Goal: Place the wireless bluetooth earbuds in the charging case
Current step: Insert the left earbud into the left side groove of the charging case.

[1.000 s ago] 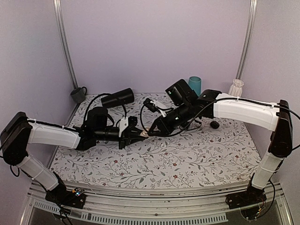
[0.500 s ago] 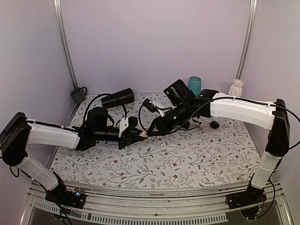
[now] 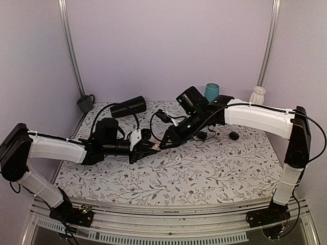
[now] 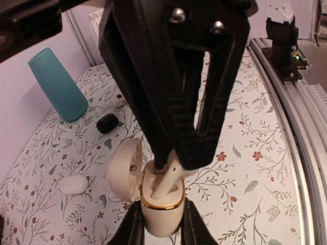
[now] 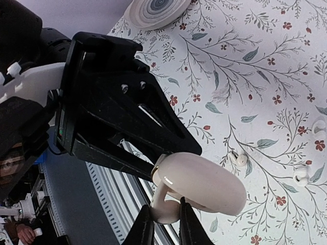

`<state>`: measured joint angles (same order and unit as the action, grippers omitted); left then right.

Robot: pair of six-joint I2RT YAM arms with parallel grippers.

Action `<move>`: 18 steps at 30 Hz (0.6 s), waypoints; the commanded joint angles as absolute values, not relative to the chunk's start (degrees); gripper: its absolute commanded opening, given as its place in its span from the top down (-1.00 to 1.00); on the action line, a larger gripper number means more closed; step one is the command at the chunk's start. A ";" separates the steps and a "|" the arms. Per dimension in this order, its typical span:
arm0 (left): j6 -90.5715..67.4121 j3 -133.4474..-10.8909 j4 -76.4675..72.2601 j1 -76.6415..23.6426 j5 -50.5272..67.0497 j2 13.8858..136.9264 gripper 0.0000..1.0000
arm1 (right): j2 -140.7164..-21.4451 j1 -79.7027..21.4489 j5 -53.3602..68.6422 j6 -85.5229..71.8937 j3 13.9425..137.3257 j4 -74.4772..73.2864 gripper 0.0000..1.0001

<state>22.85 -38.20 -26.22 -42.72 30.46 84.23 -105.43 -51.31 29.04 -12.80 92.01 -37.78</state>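
From above, the left gripper (image 3: 147, 148) and the right gripper (image 3: 162, 145) meet nose to nose just left of the middle of the frame, above the desk (image 3: 204, 168). What they hold is too small to make out there.

In the left wrist view, the case (image 4: 161, 217) sits at bottom centre, clamped between the left gripper's fingers. Its lid (image 4: 124, 171) is swung open to the left. The right gripper comes down from the top of the frame, pinched narrow on an earbud (image 4: 166, 185) whose lower end is partly inside the case and leaning. I judge that lean the main hazard. Pushed down askew, the earbud could jam on the gold rim or lever the case out of its clamp. Let go too early, it could tip out onto the desk.

In the right wrist view, the earbud shows at the bottom edge, squeezed between the right fingers, right beside the case's rounded white shell. The two grippers are crowded. A sideways nudge could knock the lid shut on the earbud, or twist the case.
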 commanded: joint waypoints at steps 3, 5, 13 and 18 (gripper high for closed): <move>25.08 -37.62 -32.20 -47.09 30.56 82.29 1.00 | -108.94 -50.09 31.35 -16.39 93.95 -38.91 0.69; 25.47 -37.62 -32.34 -47.65 30.01 82.43 1.00 | -109.31 -49.73 31.85 -17.05 94.04 -38.97 0.69; 25.38 -36.77 -35.28 -48.68 29.06 82.72 1.00 | -110.38 -49.49 32.02 -19.30 94.92 -39.40 0.68; 24.47 -36.36 -37.56 -49.08 28.38 83.34 1.00 | -111.12 -49.50 32.32 -20.62 95.27 -39.33 0.68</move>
<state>24.82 -36.21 -28.67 -46.68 25.61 84.25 -108.53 -49.91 34.17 -18.81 94.08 -41.39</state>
